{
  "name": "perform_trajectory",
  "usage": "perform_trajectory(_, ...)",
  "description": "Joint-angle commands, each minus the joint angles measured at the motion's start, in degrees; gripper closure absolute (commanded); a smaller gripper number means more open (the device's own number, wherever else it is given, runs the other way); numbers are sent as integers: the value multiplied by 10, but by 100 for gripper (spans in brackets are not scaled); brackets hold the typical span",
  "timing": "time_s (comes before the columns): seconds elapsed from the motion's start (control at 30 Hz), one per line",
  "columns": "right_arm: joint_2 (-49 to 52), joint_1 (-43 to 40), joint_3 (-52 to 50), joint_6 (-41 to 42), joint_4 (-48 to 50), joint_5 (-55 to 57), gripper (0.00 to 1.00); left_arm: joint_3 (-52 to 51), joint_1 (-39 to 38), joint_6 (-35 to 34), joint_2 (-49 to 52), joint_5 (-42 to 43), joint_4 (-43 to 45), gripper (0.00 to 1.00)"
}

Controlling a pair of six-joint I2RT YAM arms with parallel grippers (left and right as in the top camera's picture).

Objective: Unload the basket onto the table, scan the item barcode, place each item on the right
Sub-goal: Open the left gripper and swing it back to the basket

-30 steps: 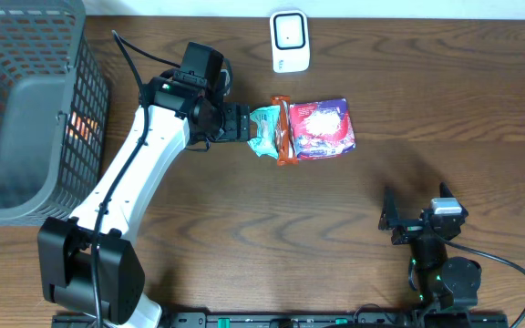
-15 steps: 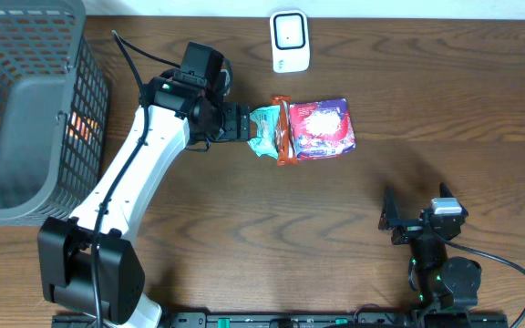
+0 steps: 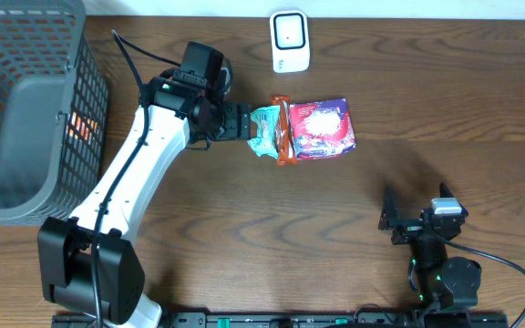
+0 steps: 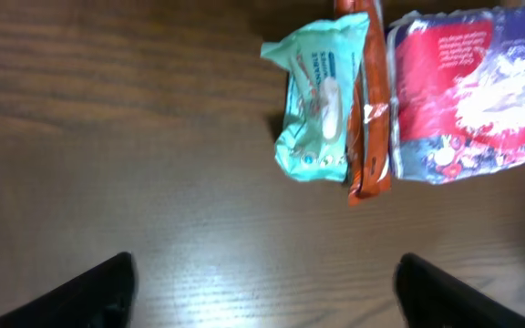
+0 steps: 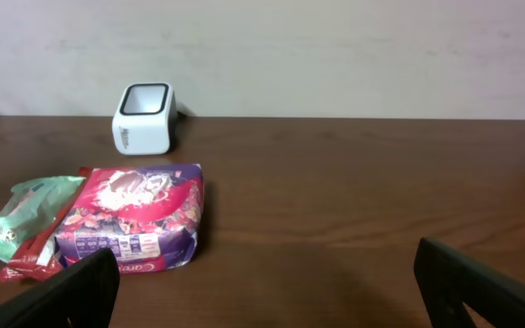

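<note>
Three items lie side by side on the wooden table: a teal wipes pack (image 3: 265,129), a slim orange packet (image 3: 283,132) and a purple and red candy bag (image 3: 322,128). The white barcode scanner (image 3: 290,41) stands behind them at the table's far edge. My left gripper (image 3: 244,123) is just left of the teal pack (image 4: 322,100), open, with bare wood between its fingers (image 4: 98,292). At the near right, my right gripper (image 3: 390,219) is open and empty. It faces the candy bag (image 5: 135,219) and the scanner (image 5: 143,118) from a distance.
A grey mesh basket (image 3: 25,109) fills the far left, with something orange (image 3: 82,123) inside it. Bare dark wood lies between the items and the right gripper.
</note>
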Motion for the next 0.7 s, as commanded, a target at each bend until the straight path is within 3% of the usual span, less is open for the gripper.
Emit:
perform_trajectory(0.0, -3, -3, -2, 8, -1, -1, 1, 6, 17, 5, -13, -10, 10, 4)
perform_trajectory(0.47, -3, -3, -2, 8, -1, -1, 1, 154, 175, -2, -97, 29, 10, 1)
perform_trajectory(0.67, -3, -3, -2, 8, -1, -1, 1, 177, 251, -2, -141, 28, 63, 2)
